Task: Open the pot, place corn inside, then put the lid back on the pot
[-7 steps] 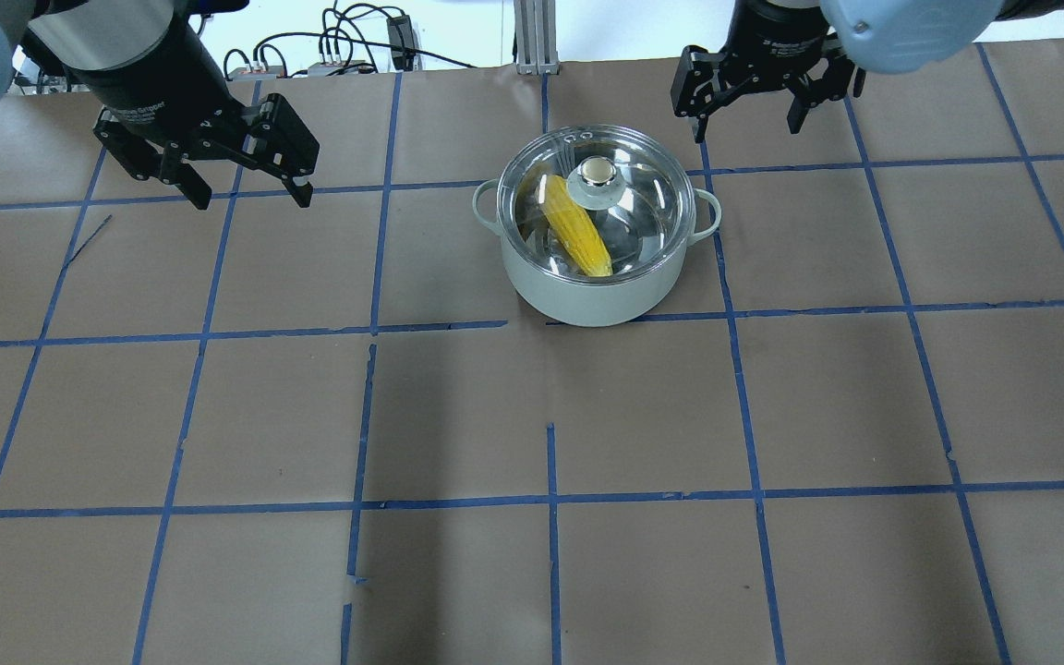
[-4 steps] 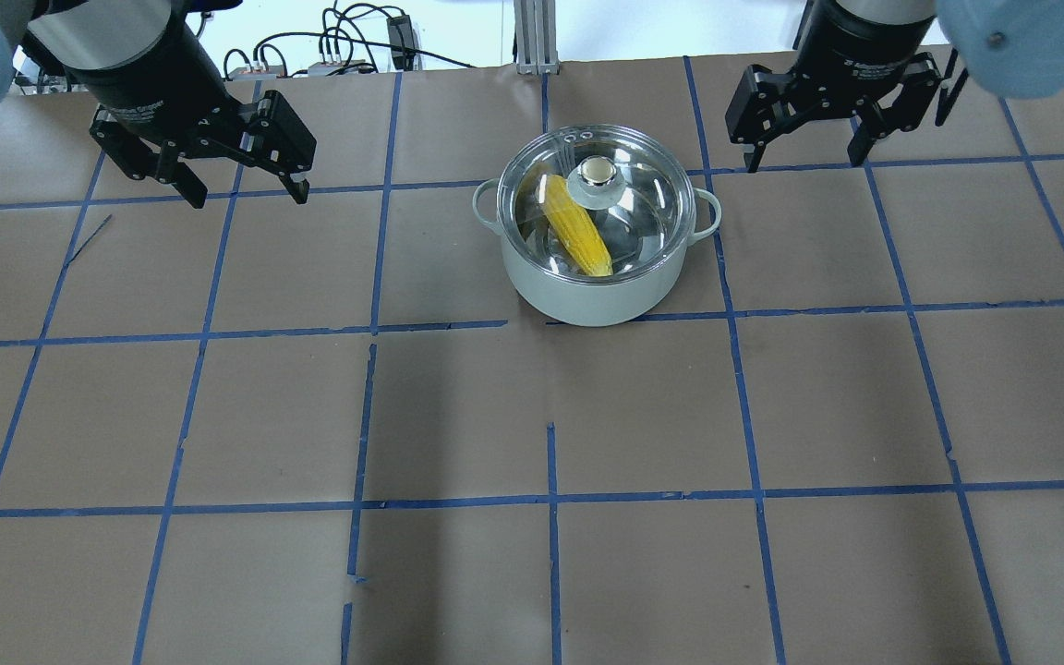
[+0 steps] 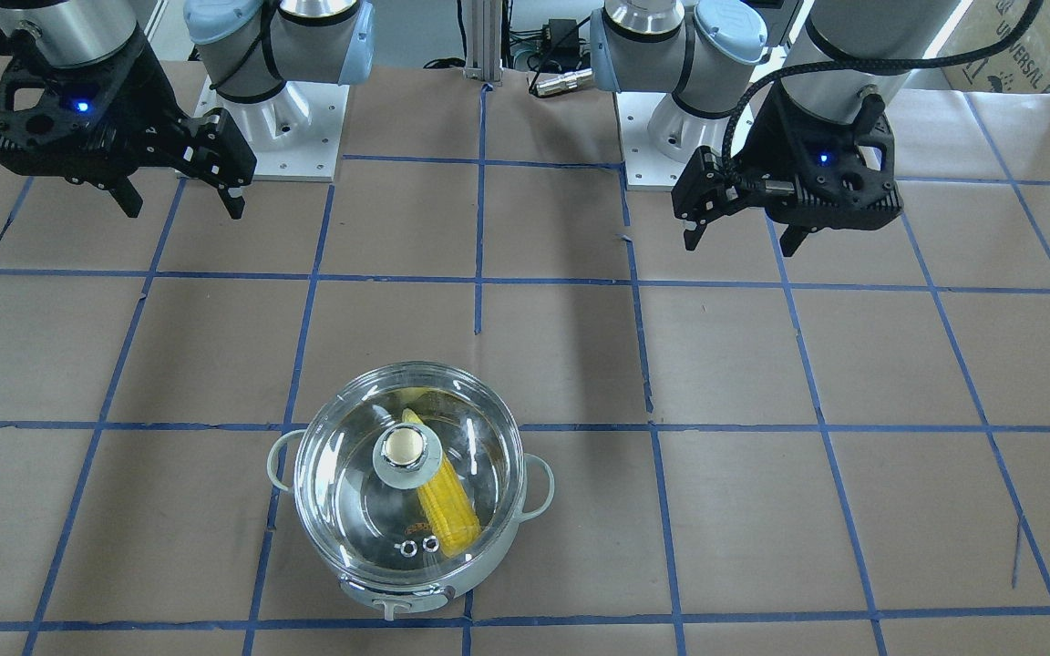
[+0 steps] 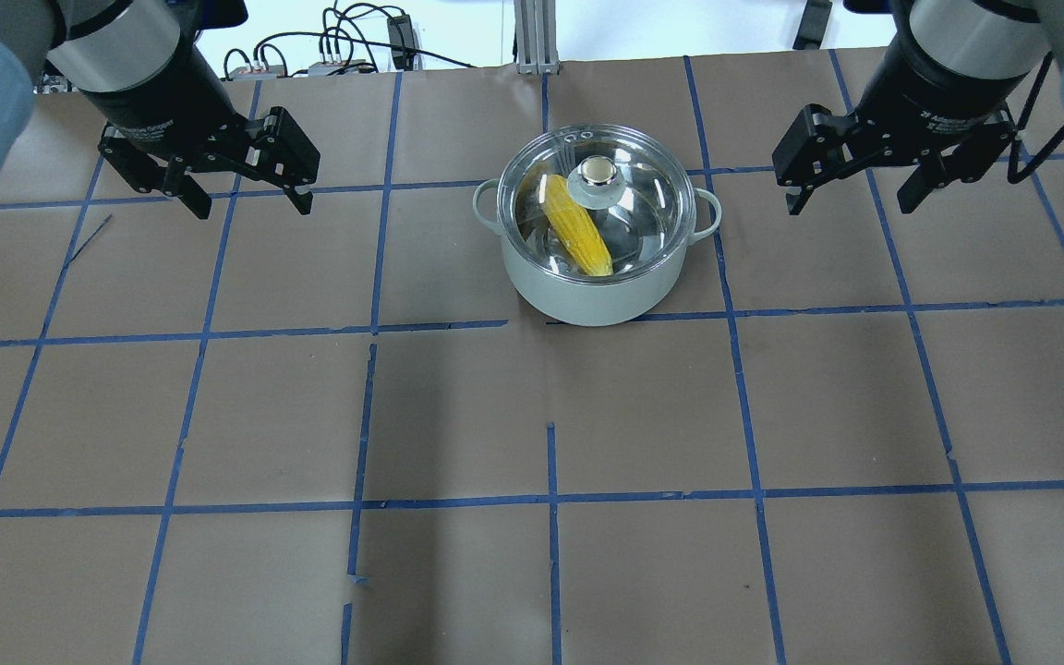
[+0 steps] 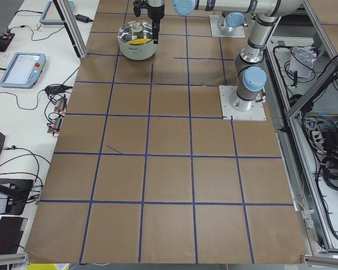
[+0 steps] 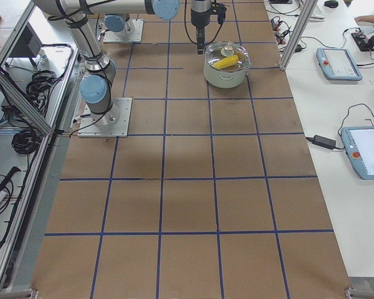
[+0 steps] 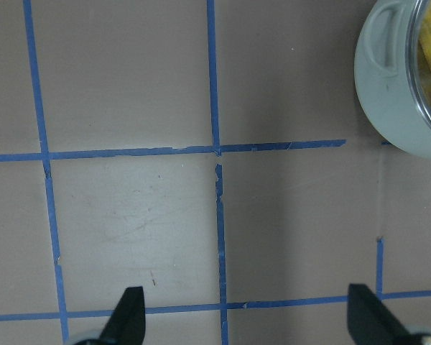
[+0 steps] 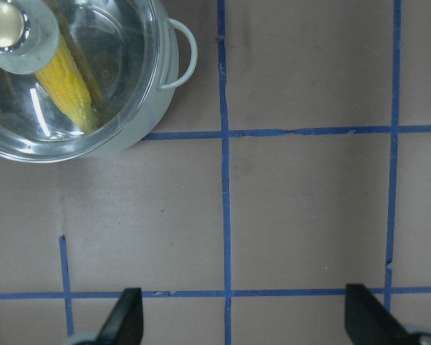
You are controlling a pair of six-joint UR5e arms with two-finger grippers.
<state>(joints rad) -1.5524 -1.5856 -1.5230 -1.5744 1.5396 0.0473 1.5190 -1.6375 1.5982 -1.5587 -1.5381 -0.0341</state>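
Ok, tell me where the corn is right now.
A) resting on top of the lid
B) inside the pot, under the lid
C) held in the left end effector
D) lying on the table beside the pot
B: the corn shows through the glass lid, which sits on the pot, while the left end effector and the right end effector hang open and empty off to the sides.

Brown paper (image 4: 458, 416) gridded with blue tape (image 4: 550, 499) lies under the fingers (image 7: 129, 316) of the left gripper (image 7: 242, 291) and the right gripper (image 8: 241, 291). A tape crossing (image 7: 216, 151) sits ahead of the left pair. Black cables (image 4: 338, 37) and an aluminium post (image 4: 537, 37) stand at the table's edge, sideways between both pairs. Two tablets (image 6: 338, 62) lie well apart from all the fingers.
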